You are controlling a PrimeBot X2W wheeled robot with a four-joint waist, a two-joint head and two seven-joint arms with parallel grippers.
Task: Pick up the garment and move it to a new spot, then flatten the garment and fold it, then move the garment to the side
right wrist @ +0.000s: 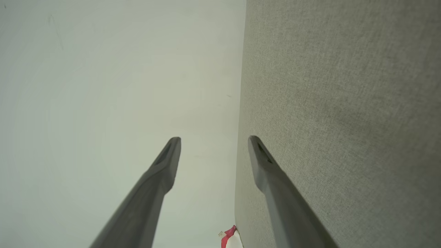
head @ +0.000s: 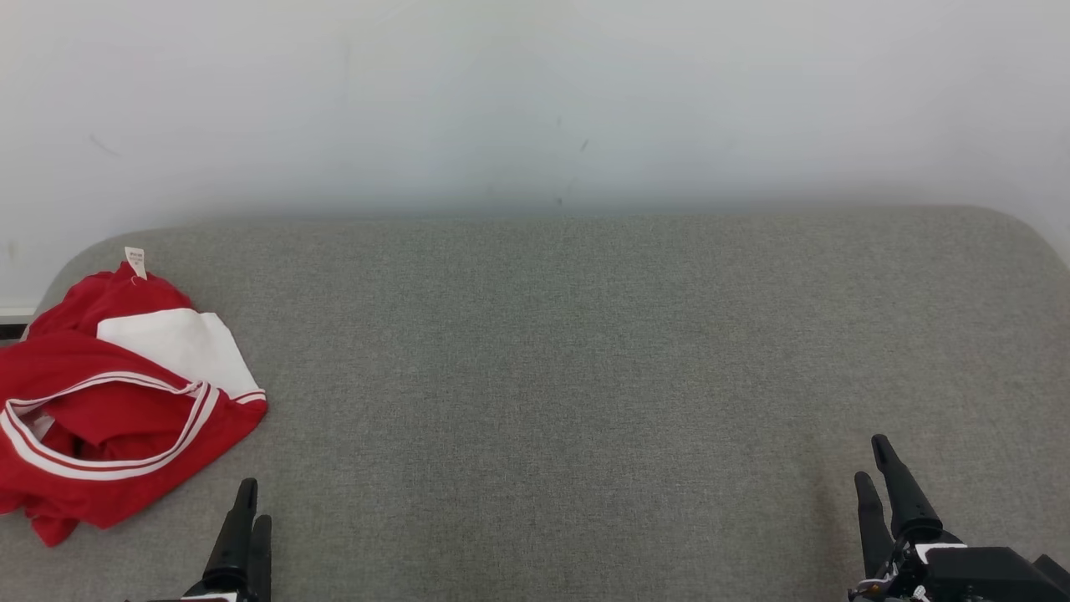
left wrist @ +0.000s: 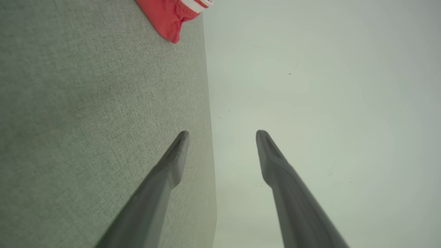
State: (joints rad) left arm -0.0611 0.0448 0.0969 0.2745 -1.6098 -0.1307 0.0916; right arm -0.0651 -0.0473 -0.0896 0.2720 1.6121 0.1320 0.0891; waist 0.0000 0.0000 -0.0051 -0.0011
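Pale wall (head: 535, 100) at 12 o'clock; grey woven surface (head: 585, 351) below it, open through the middle. Red-and-white jersey (head: 125, 401) crumpled at 9 o'clock, near the surface's left edge. Left end effector (head: 255, 502) at 7 o'clock, right end effector (head: 871, 458) at 5 o'clock, both spread wide, holding nothing. Probably best reached with the left: pinch by the striped collar (head: 109, 456), lift fully, then carry toward centre.

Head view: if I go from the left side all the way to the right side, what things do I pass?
Red and white garment, crumpled at the left edge → left gripper, fingers open → a bare stretch of the grey fabric surface → right gripper, fingers open.
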